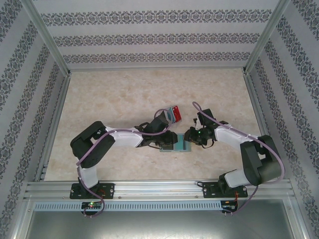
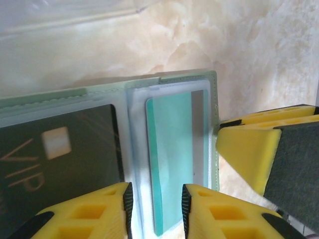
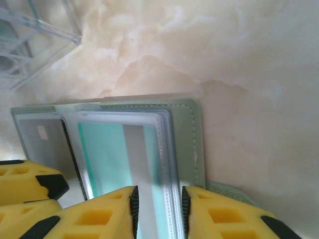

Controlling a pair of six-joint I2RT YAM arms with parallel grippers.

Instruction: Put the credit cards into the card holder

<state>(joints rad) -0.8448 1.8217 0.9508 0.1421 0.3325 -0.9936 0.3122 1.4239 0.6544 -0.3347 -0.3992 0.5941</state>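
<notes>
Sleeved in the card holder (image 3: 192, 142), the teal card (image 2: 169, 164) points lengthwise between the left gripper's (image 2: 154, 211) narrowly gapped jaws. The right gripper (image 3: 158, 214) stands alike, and whether either grips is unclear. Marbled table (image 3: 239, 59).

A lab robot cell: aluminium frame rails (image 1: 159, 188), wallpaper-patterned panel walls (image 1: 159, 35), and a marble-look tabletop (image 1: 124, 94) enclosed between them.

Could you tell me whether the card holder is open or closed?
Open: the card holder lies spread, clear pockets showing a teal card and a dark card.
</notes>
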